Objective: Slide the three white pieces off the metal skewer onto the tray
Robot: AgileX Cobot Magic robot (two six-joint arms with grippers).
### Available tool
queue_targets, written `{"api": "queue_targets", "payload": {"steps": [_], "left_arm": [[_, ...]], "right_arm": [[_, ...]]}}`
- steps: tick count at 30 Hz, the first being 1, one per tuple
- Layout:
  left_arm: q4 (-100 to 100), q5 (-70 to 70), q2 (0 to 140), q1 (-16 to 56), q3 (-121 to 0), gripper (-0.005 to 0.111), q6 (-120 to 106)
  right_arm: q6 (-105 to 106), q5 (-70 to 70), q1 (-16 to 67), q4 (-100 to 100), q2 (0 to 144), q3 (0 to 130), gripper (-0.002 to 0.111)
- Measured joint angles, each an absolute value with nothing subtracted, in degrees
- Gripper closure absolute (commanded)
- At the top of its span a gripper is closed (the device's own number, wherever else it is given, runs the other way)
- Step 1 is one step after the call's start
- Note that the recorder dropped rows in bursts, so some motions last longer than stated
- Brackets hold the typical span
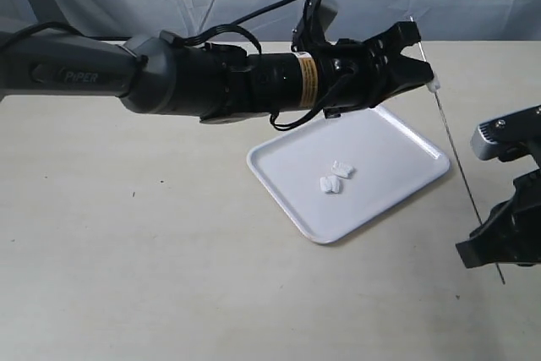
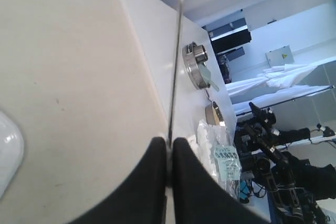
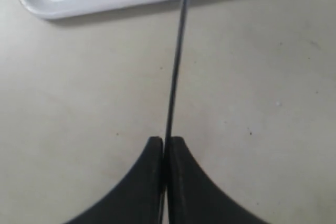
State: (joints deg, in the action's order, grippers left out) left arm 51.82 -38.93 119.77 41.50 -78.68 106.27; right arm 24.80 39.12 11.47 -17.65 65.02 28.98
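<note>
I have the metal skewer [image 1: 461,171] up in the air, tilted, passing just off the right corner of the tray [image 1: 397,137]. My left gripper [image 1: 423,61] reaches across from the left, and its fingers [image 2: 152,182] are pressed together on the rod high up, beyond the tray's far-right edge. In the left wrist view the rod runs straight out from between them. Just beside those fingertips, on the lower side, one white piece [image 1: 434,86] sits on the skewer. My right gripper [image 1: 499,238] is clamped tight on the rod low down, over bare bench [image 1: 127,251] off the tray's near-right edge, with a short tip poking out below it. The other two white pieces [image 1: 330,183] lie touching each other on the tray floor, near its middle and a little toward the near-left edge. The tray rests flat on the bench
</note>
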Motion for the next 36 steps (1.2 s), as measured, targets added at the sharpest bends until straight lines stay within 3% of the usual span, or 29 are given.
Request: {"api": "queue_targets", "payload": {"steps": [11, 14, 17, 22, 25, 29, 36], "left_arm": [[55.25, -37.36, 119.77, 31.97, -79.25, 0.107, 104.72], [67.80, -35.62, 119.77, 30.91, -79.30, 0.107, 107.42], [94.25, -31.79, 119.77, 31.12, -78.84, 0.107, 117.31], [99.40, -32.53, 120.25, 31.41, -76.08, 0.107, 119.49], [99.50, -35.02, 122.58, 31.41, -75.25, 0.100, 119.49], [99.92, -37.32, 126.13, 31.41, -74.87, 0.071, 119.49], [100.02, -35.35, 125.86, 31.41, -74.87, 0.070, 119.29]], "right_arm": [[25.58, 45.73, 11.47, -17.66, 65.02, 28.98, 0.109], [25.69, 45.18, 11.47, -17.39, 65.02, 28.98, 0.109], [25.69, 43.00, 11.47, -16.99, 65.02, 28.98, 0.109], [25.46, 40.64, 11.47, -16.95, 65.28, 28.98, 0.109], [24.88, 39.05, 11.47, -16.95, 66.67, 28.98, 0.109], [24.65, 38.06, 11.47, -16.95, 69.55, 29.12, 0.109], [24.65, 37.70, 11.47, -16.95, 70.98, 32.30, 0.109]]}}
